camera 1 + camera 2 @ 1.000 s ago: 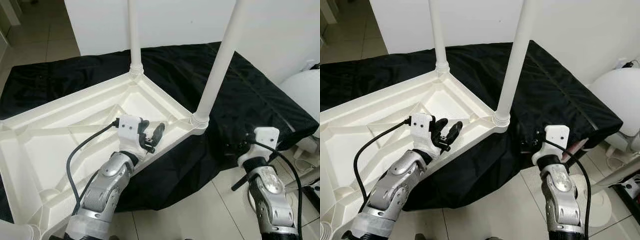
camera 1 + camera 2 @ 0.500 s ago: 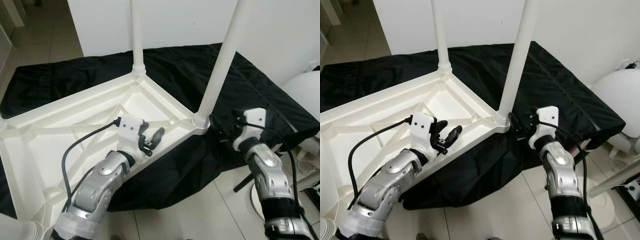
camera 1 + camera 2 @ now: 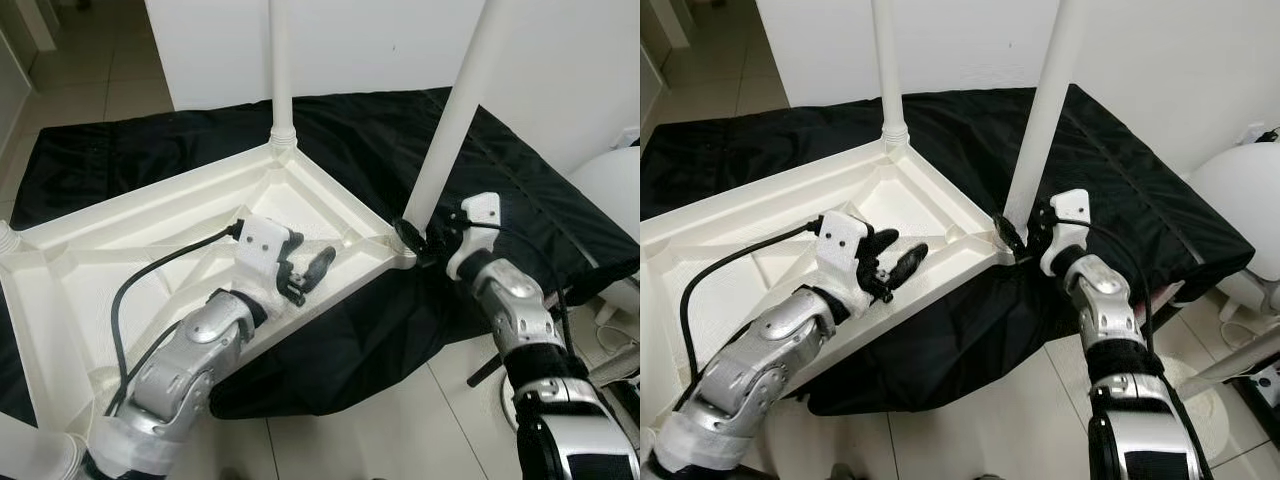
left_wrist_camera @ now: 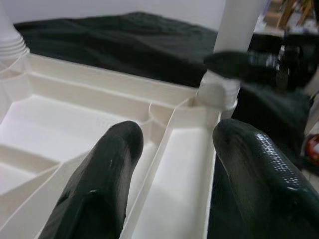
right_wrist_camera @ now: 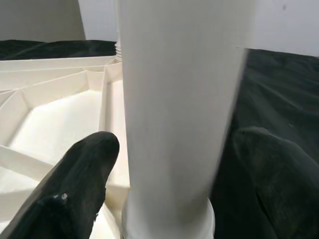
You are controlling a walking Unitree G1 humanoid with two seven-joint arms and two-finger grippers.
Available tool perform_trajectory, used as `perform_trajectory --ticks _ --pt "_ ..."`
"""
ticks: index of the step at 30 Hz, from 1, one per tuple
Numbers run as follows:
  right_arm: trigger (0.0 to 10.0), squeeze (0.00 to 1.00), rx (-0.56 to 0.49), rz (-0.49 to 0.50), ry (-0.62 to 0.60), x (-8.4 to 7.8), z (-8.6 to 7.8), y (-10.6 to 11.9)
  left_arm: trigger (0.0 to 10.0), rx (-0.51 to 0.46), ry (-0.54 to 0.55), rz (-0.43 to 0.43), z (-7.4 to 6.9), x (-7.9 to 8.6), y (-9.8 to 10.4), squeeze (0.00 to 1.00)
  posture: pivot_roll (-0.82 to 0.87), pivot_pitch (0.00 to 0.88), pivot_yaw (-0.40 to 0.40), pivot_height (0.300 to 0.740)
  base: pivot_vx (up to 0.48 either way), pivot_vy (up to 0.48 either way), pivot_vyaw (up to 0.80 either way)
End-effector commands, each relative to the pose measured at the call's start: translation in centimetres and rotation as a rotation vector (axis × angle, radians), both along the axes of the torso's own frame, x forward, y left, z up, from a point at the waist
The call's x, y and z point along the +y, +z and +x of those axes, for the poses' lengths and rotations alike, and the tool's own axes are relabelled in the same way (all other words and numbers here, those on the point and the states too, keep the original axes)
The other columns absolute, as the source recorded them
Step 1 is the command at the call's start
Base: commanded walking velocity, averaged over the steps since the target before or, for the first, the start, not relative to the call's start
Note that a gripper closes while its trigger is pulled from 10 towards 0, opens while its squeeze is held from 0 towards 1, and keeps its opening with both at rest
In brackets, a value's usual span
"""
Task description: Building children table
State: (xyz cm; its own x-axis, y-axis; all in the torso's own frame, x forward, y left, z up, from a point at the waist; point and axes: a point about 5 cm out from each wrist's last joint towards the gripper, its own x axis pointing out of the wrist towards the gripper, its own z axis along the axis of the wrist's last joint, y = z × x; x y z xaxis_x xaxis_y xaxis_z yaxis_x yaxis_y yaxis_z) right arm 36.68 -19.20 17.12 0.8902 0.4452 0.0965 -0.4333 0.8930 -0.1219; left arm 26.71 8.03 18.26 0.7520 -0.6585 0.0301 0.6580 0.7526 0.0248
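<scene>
The white plastic children's table top (image 3: 150, 250) lies upside down on a black cloth (image 3: 530, 200). Two white legs stand upright in its corner sockets, a far leg (image 3: 280, 70) and a near leg (image 3: 455, 110). My left gripper (image 3: 312, 255) is open, and its fingers (image 4: 104, 174) straddle the raised rim close to the near corner. At the base of the near leg is my right gripper (image 3: 420, 235), also open. In the right wrist view the near leg (image 5: 179, 99) stands between the two black fingers (image 5: 75, 184).
A white rounded object (image 3: 610, 180) stands on the tiled floor (image 3: 400, 420) at the right, with cables beside it. A white wall (image 3: 370, 40) runs behind the cloth. Another white leg end (image 3: 30, 455) shows at the near left corner.
My right gripper has moved left from beside the cloth's edge to the base of the near leg, which now stands between its fingers. The left gripper stays over the rim.
</scene>
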Motion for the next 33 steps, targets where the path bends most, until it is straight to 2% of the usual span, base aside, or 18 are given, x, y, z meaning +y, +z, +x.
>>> perform_trajectory --ticks 1,3,7,8,11,14,15,16,19,24,25,26,27,28,30,31,32,33 --pt "10.0 0.0 0.012 -0.024 0.004 -0.2 0.1 -0.3 10.0 0.013 -0.325 0.027 -1.6 -1.2 -0.2 0.0 0.02 0.079 -0.024 0.74 0.0 0.0 0.0" --pt "10.0 0.0 0.014 -0.022 0.015 -0.1 0.6 0.1 10.0 0.042 -0.406 0.086 -2.4 -1.1 -0.8 0.0 0.02 0.079 -0.024 0.74 0.0 0.0 0.0" --pt "10.0 0.0 0.011 -0.022 0.021 0.3 1.2 0.7 10.0 0.046 -0.419 0.166 -2.6 -0.7 -1.5 0.0 0.02 0.081 -0.018 0.74 0.0 0.0 0.0" --pt "10.0 0.0 0.011 -0.01 0.025 0.9 1.6 1.1 10.0 0.041 -0.405 0.236 -2.3 -0.4 -2.2 0.0 0.02 0.081 -0.018 0.74 0.0 0.0 0.0" --pt "10.0 0.0 0.005 -0.003 0.014 1.2 1.9 1.3 10.0 0.036 -0.4 0.285 -2.2 -0.1 -2.6 0.0 0.02 0.081 -0.018 0.74 0.0 0.0 0.0" --pt "10.0 0.0 0.006 0.025 -0.005 1.7 2.3 1.7 10.0 0.046 -0.331 0.404 -1.4 0.7 -4.0 0.0 0.01 0.083 -0.011 0.74 0.0 0.0 0.0" --pt "10.0 0.0 0.006 0.025 -0.005 1.7 2.3 1.7 10.0 0.046 -0.331 0.404 -1.4 0.7 -4.0 0.0 0.01 0.083 -0.011 0.74 0.0 0.0 0.0" --pt "10.0 0.0 0.01 0.037 -0.013 1.8 2.4 1.7 10.0 0.044 -0.314 0.456 -1.2 1.0 -4.6 0.0 0.01 0.083 -0.011 0.74 0.0 0.0 0.0" --pt "10.0 0.0 0.022 0.032 -0.046 1.6 2.6 1.7 10.0 0.038 -0.304 0.532 -1.1 1.6 -5.3 0.0 0.01 0.082 -0.011 0.74 0.0 0.0 0.0" --pt "10.0 0.0 0.042 0.039 0.014 1.5 2.3 1.2 10.0 0.054 -0.307 0.566 -1.1 2.4 -5.6 0.0 0.0 0.085 -0.009 0.74 0.0 0.0 0.0" --pt "4.1 0.0 0.045 0.056 0.037 1.5 2.2 1.1 10.0 0.056 -0.306 0.568 -1.2 2.5 -5.6 0.0 0.0 0.086 -0.007 0.74 0.0 0.0 0.0" --pt "4.1 0.0 0.045 0.056 0.037 1.5 2.2 1.1 10.0 0.056 -0.306 0.568 -1.2 2.5 -5.6 0.0 0.0 0.086 -0.007 0.74 0.0 0.0 0.0" --pt "0.0 0.0 0.048 0.062 0.041 1.4 2.1 0.9 10.0 0.057 -0.302 0.573 -1.1 2.6 -5.6 0.0 0.0 0.084 -0.01 0.74 0.0 0.0 0.0" --pt "2.0 0.0 0.049 0.065 0.032 1.1 1.9 0.6 10.0 0.051 -0.288 0.59 -0.9 2.8 -5.7 0.0 0.0 0.084 -0.01 0.74 0.0 0.0 0.0" --pt "2.0 0.0 0.049 0.065 0.024 0.9 1.8 0.4 10.0 0.046 -0.277 0.601 -0.7 3.0 -5.8 0.0 0.0 0.084 -0.01 0.74 0.0 0.0 0.0" --pt "0.6 0.0 0.048 0.059 0.013 0.7 1.6 0.1 10.0 0.032 -0.27 0.617 -0.3 3.3 -5.8 0.0 0.0 0.081 -0.012 0.74 0.0 0.0 0.0" --pt "0.0 0.0 0.047 0.055 0.007 0.4 1.4 -0.1 10.0 0.021 -0.265 0.63 0.0 3.5 -5.8 0.0 0.0 0.081 -0.012 0.74 0.0 0.0 0.0" --pt "0.0 0.0 0.047 0.055 0.007 0.4 1.4 -0.1 10.0 0.021 -0.265 0.63 0.0 3.5 -5.8 0.0 0.0 0.081 -0.012 0.74 0.0 0.0 0.0"
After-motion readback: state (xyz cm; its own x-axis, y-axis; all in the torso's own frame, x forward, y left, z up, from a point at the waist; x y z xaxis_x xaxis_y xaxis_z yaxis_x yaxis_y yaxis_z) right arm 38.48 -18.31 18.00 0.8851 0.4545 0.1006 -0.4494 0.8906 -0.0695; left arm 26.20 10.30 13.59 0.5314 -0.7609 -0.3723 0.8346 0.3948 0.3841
